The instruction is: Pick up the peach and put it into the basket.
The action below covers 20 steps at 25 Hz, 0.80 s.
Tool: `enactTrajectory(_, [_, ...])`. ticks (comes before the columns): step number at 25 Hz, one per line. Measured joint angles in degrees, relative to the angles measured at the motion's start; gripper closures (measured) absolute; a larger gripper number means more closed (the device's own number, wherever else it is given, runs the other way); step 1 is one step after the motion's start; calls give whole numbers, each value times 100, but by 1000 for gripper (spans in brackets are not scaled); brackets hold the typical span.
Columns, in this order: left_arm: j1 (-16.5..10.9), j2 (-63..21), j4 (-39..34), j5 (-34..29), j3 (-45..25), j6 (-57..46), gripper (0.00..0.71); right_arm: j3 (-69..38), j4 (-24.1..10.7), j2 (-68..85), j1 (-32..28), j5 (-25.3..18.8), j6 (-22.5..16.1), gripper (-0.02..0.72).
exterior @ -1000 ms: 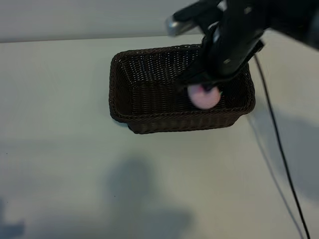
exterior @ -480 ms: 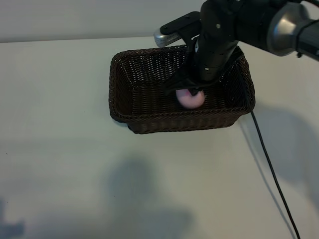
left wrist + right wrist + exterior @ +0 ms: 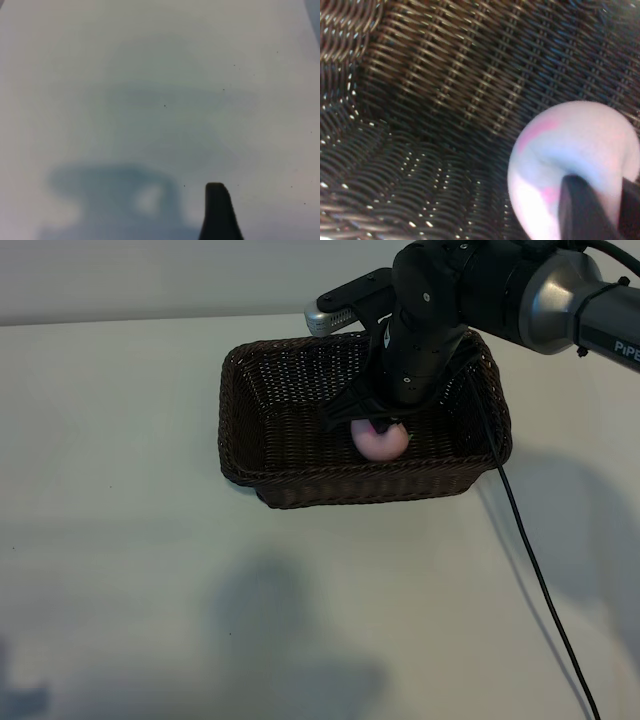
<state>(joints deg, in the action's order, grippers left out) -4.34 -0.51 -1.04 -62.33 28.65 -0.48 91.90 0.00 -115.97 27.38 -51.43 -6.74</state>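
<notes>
Right gripper (image 3: 378, 426) has dropped into the basket (image 3: 290, 485), upper centre of frame, peach (image 3: 380, 441) now low by the near wall. Fingers still against it; can't tell if released. Looks like placement is almost done. Left gripper (image 3: 216, 210) idle, open, over plain white table (image 3: 130, 570); nothing else around.

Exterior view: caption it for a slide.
Right end effector lowers the peach into the basket.
</notes>
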Motion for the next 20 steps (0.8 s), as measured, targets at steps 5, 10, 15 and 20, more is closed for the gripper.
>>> enactTrajectory(5, [0,0,0,0,0,8,229,42,0,0,0,-58,0,249])
enactTrajectory(10, [0,0,0,0,0,8,229,467,0,0,0,-402,12,121])
enactTrajectory(15, [0,0,0,0,0,8,229,1213,-142,0,-7,-1025,17,137])
enactTrajectory(20, [0,0,0,0,0,8,229,1389,-177,0,-448,-1337,-24,141])
